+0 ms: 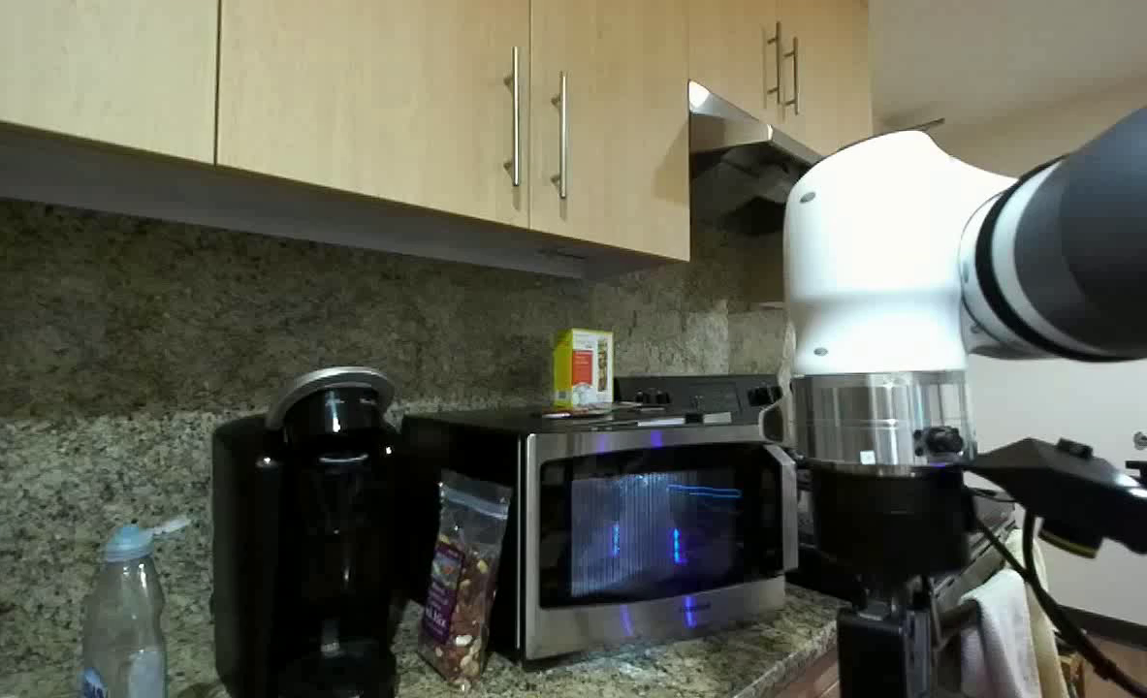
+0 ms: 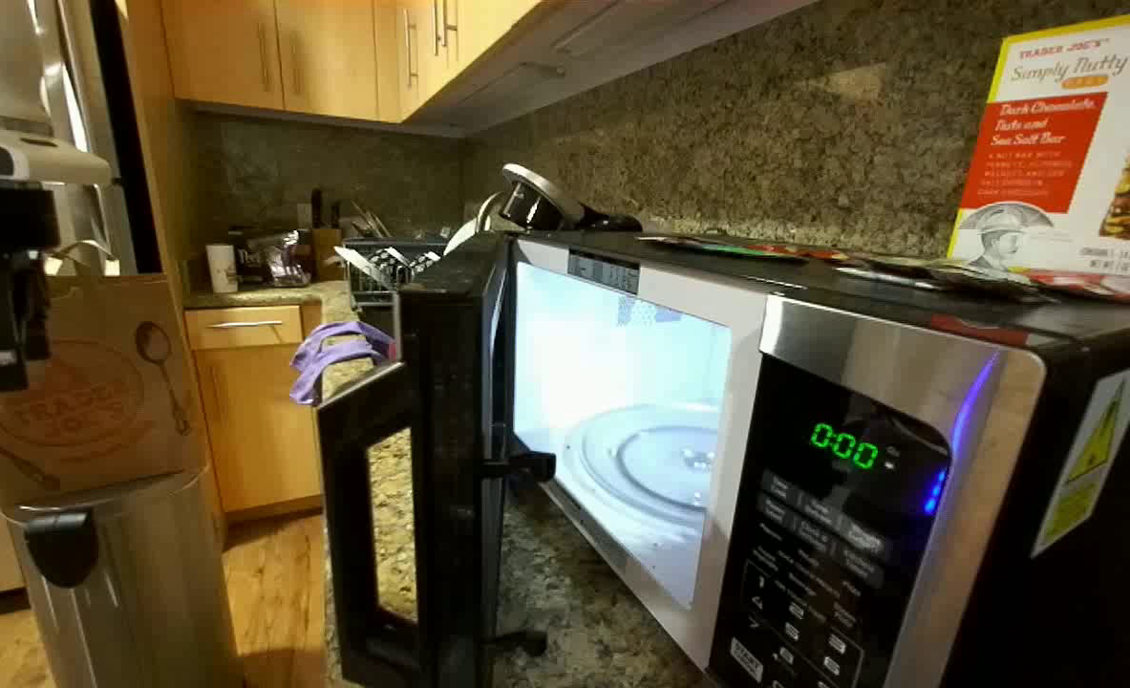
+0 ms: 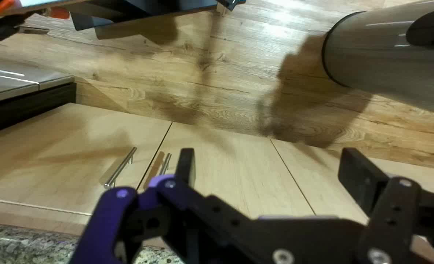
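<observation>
Pale wooden cabinets [image 1: 369,97] and a speckled stone counter [image 3: 29,242] line this kitchen, with plank floor [image 3: 209,73] across the upper half of the wrist view. There, the gripper [image 3: 268,165] stands spread, nothing between its 2 fingers [image 3: 186,163]. Closest to it, as far as I can judge, is the microwave [image 2: 889,330] at the right of an exterior view; its door [image 2: 445,478] stands open and its clock [image 2: 844,445] reads 0:00.

Likeliest trouble: a low sideways sweep of the arm [image 1: 883,252] could knock that door, since it juts out from the front. A hard knock might shove the whole microwave, sliding the packets [image 2: 947,272] and upright box [image 2: 1042,162] on top, or toppling the tilted nut bag [image 1: 461,582] at its side. The cable [image 1: 1053,596] dangling at lower right of an exterior view could also snag on the towel [image 1: 995,630] near it.
</observation>
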Action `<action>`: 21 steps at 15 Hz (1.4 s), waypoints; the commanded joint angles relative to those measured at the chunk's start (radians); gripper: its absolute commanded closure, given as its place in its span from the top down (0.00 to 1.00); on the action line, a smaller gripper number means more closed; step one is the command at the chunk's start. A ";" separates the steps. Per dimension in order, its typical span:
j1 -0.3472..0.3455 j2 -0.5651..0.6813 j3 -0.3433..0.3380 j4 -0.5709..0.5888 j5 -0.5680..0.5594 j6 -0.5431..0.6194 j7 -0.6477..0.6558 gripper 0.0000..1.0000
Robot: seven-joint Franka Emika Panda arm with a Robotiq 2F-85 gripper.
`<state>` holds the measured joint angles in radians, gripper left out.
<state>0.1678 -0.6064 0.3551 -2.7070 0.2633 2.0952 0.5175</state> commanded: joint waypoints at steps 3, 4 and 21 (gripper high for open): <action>-0.017 0.042 -0.006 0.077 -0.076 -0.048 -0.003 1.00; -0.035 0.071 0.009 0.126 -0.133 -0.075 0.005 1.00; 0.089 0.718 0.013 0.913 -0.545 -0.232 -0.013 1.00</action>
<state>0.2101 0.0032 0.3873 -1.9203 -0.2189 1.9184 0.5094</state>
